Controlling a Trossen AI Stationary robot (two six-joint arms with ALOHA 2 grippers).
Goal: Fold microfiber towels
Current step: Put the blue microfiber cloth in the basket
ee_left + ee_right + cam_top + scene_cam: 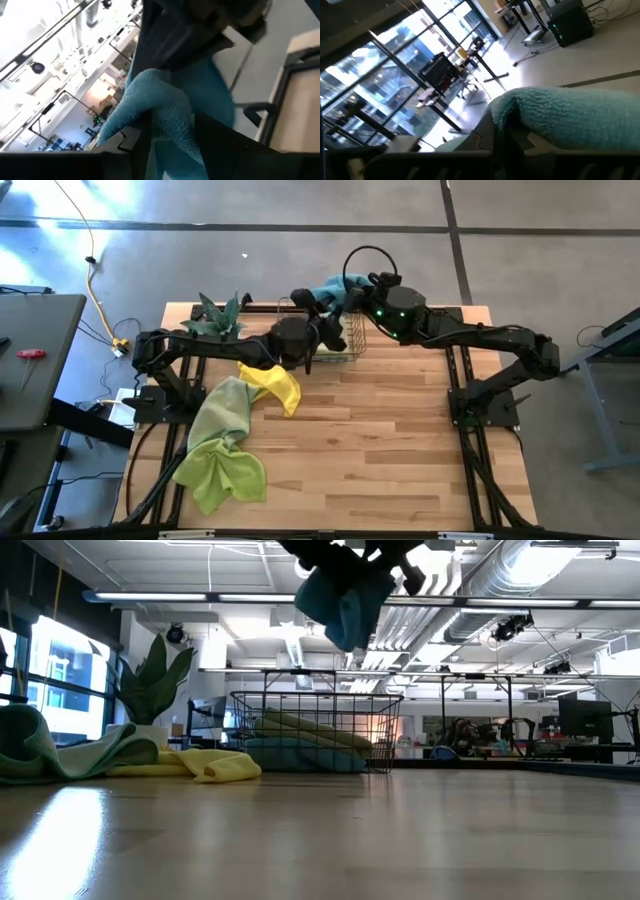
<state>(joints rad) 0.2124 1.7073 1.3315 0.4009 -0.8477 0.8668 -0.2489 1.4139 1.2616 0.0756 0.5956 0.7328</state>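
A blue towel [332, 288] hangs bunched in the air above the wire basket [335, 338] at the table's far side. Both grippers are at it, my right gripper [354, 284] from the right and my left gripper [324, 312] from the left. In the low view the towel [345, 595] hangs high over the basket [320, 730], which holds folded cloths. A yellow towel [276, 385], a sage green towel [226, 406] and a lime green towel [220, 472] lie crumpled on the table's left half. My left gripper has a bunched fold of the blue towel [170, 122] between its two fingers [137, 145], and the cloth fills the gap. The fingers point about level, from the table's left. The towel is clear of the basket. My right gripper is shut on a thin pinch of the blue towel [540, 112], which bulges over its fingers [500, 137]. It comes about level from the table's right. The towel hangs below it, lifted clear.
A spiky potted plant [220, 315] stands at the far left, beside the basket. The three loose towels cover the left half of the wooden table [400, 440]; its right and near parts are bare wood.
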